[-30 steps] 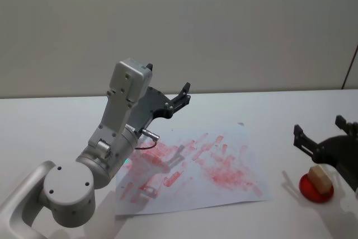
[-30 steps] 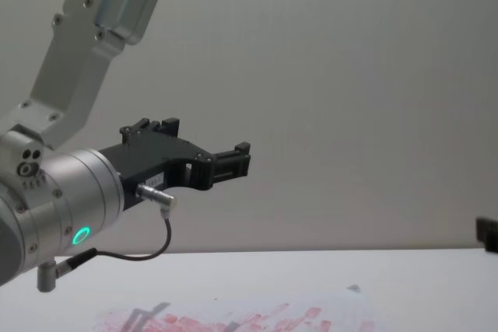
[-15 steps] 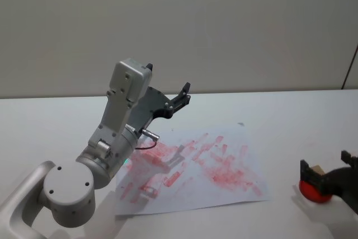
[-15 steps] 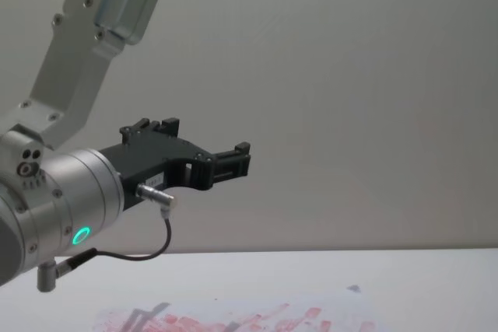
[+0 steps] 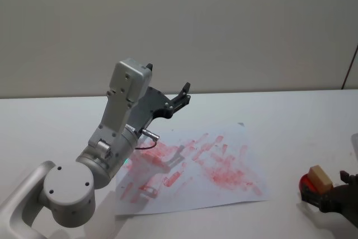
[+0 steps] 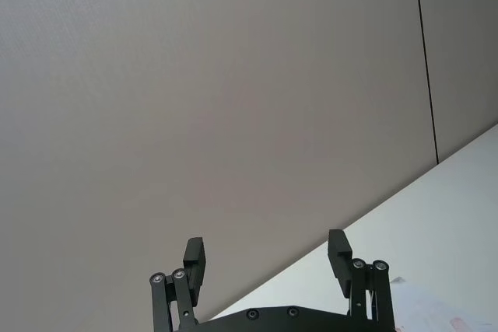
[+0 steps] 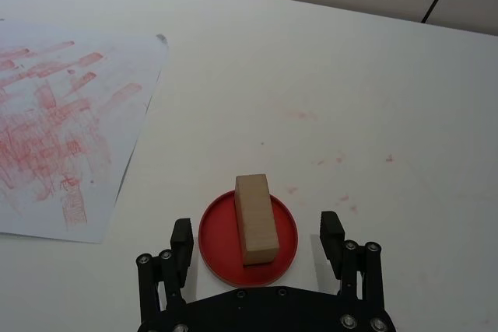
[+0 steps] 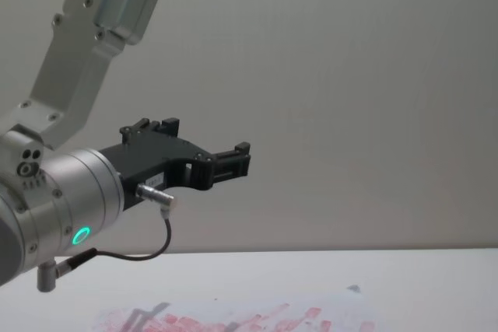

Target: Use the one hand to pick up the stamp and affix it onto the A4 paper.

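The stamp point(image 7: 256, 218), a light tan wooden block, lies on a round red ink pad point(image 7: 218, 242) on the white table, right of the A4 paper point(image 7: 62, 106). In the right wrist view my right gripper point(image 7: 257, 232) is open, one finger on each side of the pad, and does not touch the block. In the head view the stamp point(image 5: 320, 177) sits at the lower right, with the right gripper point(image 5: 329, 195) just in front of it. The A4 paper point(image 5: 196, 166) is smeared with red prints. My left gripper point(image 5: 182, 95) is held high over the paper's far side, open and empty.
The big silver left arm point(image 5: 106, 144) rises over the left part of the paper. In the chest view the left gripper point(image 8: 233, 159) hangs well above the table point(image 8: 436, 285). Faint red specks mark the table point(image 7: 342, 161) beyond the pad.
The right gripper has come down around the stamp and now shows lower in the head view. The stamp stays on its pad. The left arm has not moved.
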Tool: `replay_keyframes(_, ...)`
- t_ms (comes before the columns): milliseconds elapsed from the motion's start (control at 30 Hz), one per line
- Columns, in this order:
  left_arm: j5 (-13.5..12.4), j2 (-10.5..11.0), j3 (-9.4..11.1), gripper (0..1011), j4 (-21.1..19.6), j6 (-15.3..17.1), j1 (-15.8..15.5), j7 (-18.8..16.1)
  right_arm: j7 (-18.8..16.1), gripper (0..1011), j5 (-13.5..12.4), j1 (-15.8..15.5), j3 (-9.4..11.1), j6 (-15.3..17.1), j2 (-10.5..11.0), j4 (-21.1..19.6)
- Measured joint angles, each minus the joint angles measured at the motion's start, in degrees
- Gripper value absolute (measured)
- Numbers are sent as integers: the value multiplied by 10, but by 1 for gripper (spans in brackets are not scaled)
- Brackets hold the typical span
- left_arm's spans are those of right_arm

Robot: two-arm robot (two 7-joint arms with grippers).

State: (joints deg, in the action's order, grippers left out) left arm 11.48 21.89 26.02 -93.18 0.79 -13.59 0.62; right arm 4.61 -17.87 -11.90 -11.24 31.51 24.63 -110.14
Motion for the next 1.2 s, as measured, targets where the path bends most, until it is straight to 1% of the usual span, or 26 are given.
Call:
replay_keyframes(100, 0, 0, 0, 1001, 0, 0, 0, 0, -7, 994, 6, 5, -1, 11, -1, 6)
replay_keyframes(200, 0, 0, 0, 1001, 0, 0, 0, 0, -10, 915, 9, 8, -2, 17, -2, 9)
replay_keyframes(233, 0, 0, 0, 1001, 0, 0, 0, 0, -11, 868, 10, 8, -2, 19, -3, 10)
replay_keyframes(267, 0, 0, 0, 1001, 0, 0, 0, 0, -12, 868, 10, 9, -2, 20, -3, 11)
replay_keyframes(300, 0, 0, 0, 1001, 0, 0, 0, 0, -13, 834, 12, 10, -2, 22, -3, 12)
replay_keyframes(400, 0, 0, 0, 1001, 0, 0, 0, 0, -15, 781, 13, 11, -2, 25, -3, 14)
replay_keyframes(433, 0, 0, 0, 1001, 0, 0, 0, 0, -16, 729, 14, 12, -3, 27, -4, 14)
replay_keyframes(500, 0, 0, 0, 1001, 0, 0, 0, 0, -18, 676, 15, 13, -3, 29, -4, 16)
replay_keyframes(533, 0, 0, 0, 1001, 0, 0, 0, 0, -18, 628, 16, 13, -3, 29, -4, 16)
replay_keyframes(567, 0, 0, 0, 1001, 0, 0, 0, 0, -19, 617, 16, 13, -3, 29, -4, 16)
replay_keyframes(633, 0, 0, 0, 1001, 0, 0, 0, 0, -20, 535, 17, 14, -3, 31, -4, 17)
replay_keyframes(700, 0, 0, 0, 1001, 0, 0, 0, 0, -20, 491, 17, 15, -3, 32, -4, 18)
replay_keyframes(800, 0, 0, 0, 1001, 0, 0, 0, 0, -21, 364, 18, 15, -3, 34, -5, 19)
replay_keyframes(833, 0, 0, 0, 1001, 0, 0, 0, 0, -21, 364, 18, 16, -3, 34, -5, 19)
replay_keyframes(867, 0, 0, 0, 1001, 0, 0, 0, 0, -22, 307, 19, 16, -3, 35, -5, 19)
replay_keyframes(933, 0, 0, 0, 1001, 0, 0, 0, 0, -22, 250, 19, 16, -4, 36, -5, 20)
replay_keyframes(1000, 0, 0, 0, 1001, 0, 0, 0, 0, -22, 217, 19, 16, -4, 36, -5, 20)
replay_keyframes(1200, 0, 0, 0, 1001, 0, 0, 0, 0, -23, 213, 20, 17, -4, 37, -5, 20)
